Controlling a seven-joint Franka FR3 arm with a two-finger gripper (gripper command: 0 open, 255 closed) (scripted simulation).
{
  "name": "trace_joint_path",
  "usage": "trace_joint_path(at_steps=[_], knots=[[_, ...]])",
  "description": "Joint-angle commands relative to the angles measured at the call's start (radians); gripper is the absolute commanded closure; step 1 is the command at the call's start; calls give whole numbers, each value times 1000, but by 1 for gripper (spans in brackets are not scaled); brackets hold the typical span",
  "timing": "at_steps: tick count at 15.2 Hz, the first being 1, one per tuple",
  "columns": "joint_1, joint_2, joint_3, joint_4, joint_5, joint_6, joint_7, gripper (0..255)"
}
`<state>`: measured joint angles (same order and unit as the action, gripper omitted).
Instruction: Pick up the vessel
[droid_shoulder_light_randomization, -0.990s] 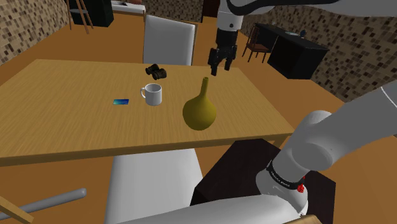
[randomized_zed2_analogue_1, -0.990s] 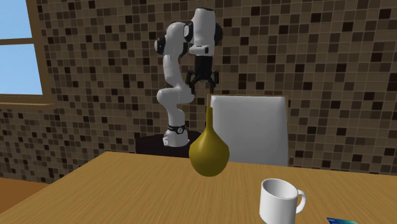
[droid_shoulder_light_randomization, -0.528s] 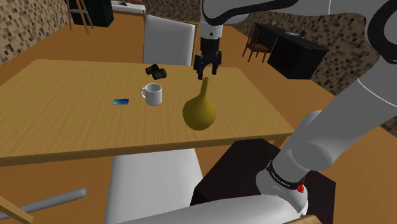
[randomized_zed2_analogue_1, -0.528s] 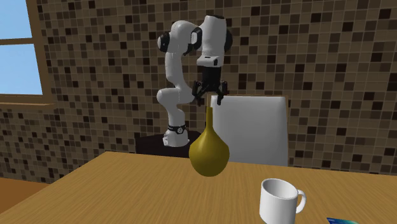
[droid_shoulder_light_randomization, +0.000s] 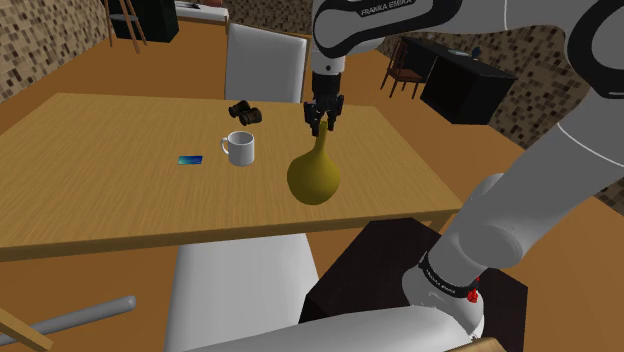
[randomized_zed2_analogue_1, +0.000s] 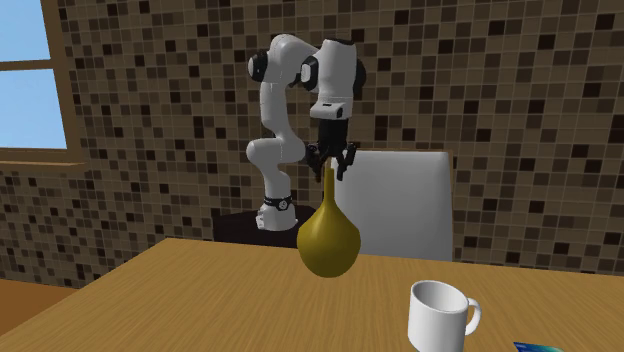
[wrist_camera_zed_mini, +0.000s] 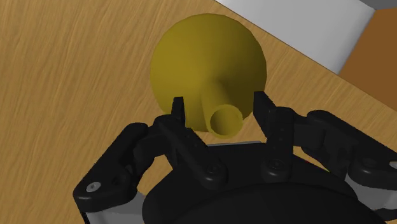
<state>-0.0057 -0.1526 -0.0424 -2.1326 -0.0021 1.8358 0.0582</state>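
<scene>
Olive-yellow vessel (droid_shoulder_light_randomization: 314, 175), gourd-shaped with a round belly and a slim neck, stands upright on the wooden table (droid_shoulder_light_randomization: 100, 190), in the part nearest the robot's dark stand (droid_shoulder_light_randomization: 385, 255). Black gripper (droid_shoulder_light_randomization: 321, 128) points straight down over it, at the top of the neck. In the wrist view the two fingers (wrist_camera_zed_mini: 179, 108) stand apart, one either side of the neck's open mouth, with a sliver of gap showing on each side; nothing is clasped, and the vessel's base rests on the wood. White mug (droid_shoulder_light_randomization: 239, 148) sits near the vessel toward the shoulder view's left, handle turned left. A small blue-green card (droid_shoulder_light_randomization: 190, 159) lies flat just beyond the mug on that same side. A small dark object (droid_shoulder_light_randomization: 245, 113) lies farther back on the table, behind the mug; its kind is not clear. White chair (droid_shoulder_light_randomization: 265, 62) stands at the far edge of the table. In the second exterior view the arm rises behind the vessel against a brown mosaic wall (randomized_zed2_analogue_1: 150, 120), with a window (randomized_zed2_analogue_1: 25, 60) at that view's left.
</scene>
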Motion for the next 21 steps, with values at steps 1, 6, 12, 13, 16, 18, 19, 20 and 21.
trace_joint_path(at_steps=[1,6,12,13,16,18,19,20,21], knots=[[0,0,0,-2,0,3,0,255],[0,0,0,-2,0,2,0,255],[0,-9,0,28,0,-37,1,255],[0,-11,0,39,0,-50,1,255],[0,-17,1,73,0,-90,1,255],[0,-20,1,97,0,-117,1,255],[0,-22,1,109,0,-130,1,255],[1,-22,1,122,0,-144,1,255],[1,-23,1,134,0,-157,2,255]])
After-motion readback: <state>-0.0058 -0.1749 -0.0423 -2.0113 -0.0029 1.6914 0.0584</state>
